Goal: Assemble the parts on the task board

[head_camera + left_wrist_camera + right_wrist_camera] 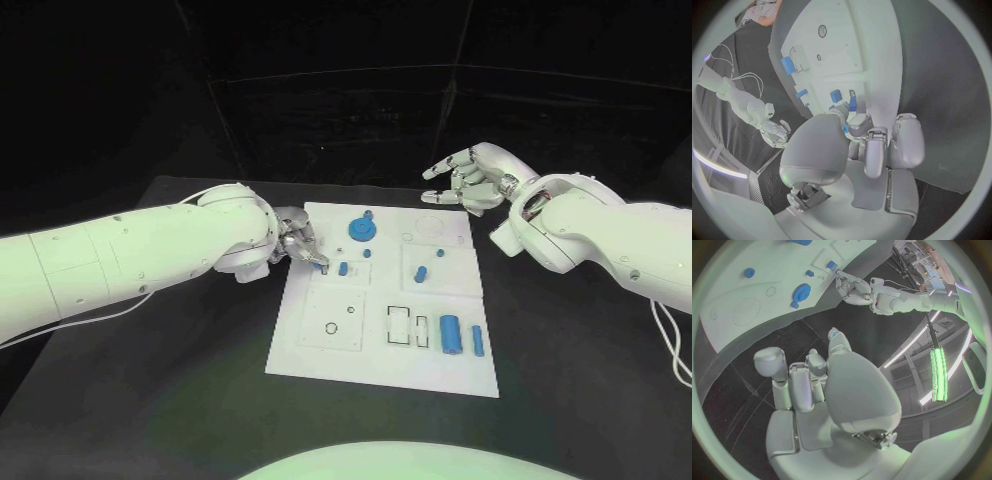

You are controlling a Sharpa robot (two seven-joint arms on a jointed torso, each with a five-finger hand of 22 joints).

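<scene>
Blue parts [450,334] on task board [378,372] — perhaps slotted

1. The black table [173,400] spreads under everything, its bare surface matte.
2. A thin white cable [672,350], possibly 2 strands, hangs from the right arm at the right edge.
</scene>
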